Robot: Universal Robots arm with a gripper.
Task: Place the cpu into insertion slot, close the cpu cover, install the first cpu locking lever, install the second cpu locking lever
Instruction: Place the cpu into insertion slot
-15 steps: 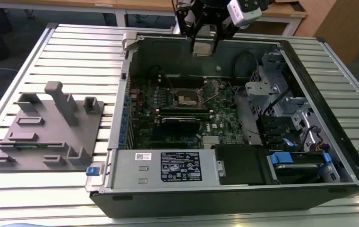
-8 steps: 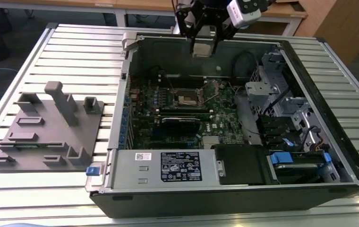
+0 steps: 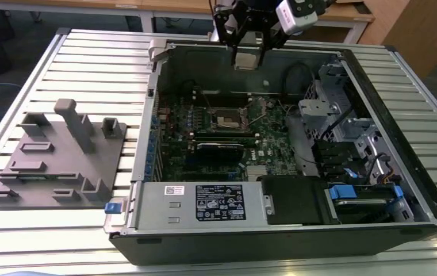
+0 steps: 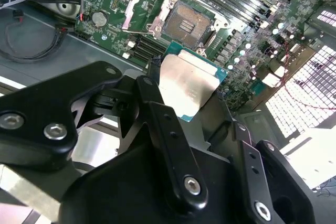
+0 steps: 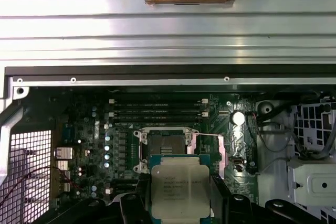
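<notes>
My gripper point(image 3: 247, 53) hangs over the far end of the open computer case, shut on the cpu point(image 3: 247, 61). In both wrist views the cpu point(image 4: 189, 85) point(image 5: 180, 190) shows its silver-tan top, clamped at its edges between black fingers point(image 4: 157, 114). It is held well above the green board, apart from the insertion slot point(image 3: 229, 118) point(image 4: 190, 22) point(image 5: 167, 148), whose dark centre lies bare. The cpu cover point(image 4: 143, 10) point(image 5: 221, 153) stands swung open at one side of the slot. A thin locking lever point(image 5: 207, 136) sticks out beside it.
The case point(image 3: 138, 172) lies on a slatted metal table point(image 3: 88, 63). A grey power supply box point(image 3: 199, 202) fills its near end, and drive cages point(image 3: 333, 115) and cables line the exterior view's right. A grey fixture block point(image 3: 57, 164) stands outside on the exterior view's left. Long memory slots point(image 5: 157, 109) run beside the socket.
</notes>
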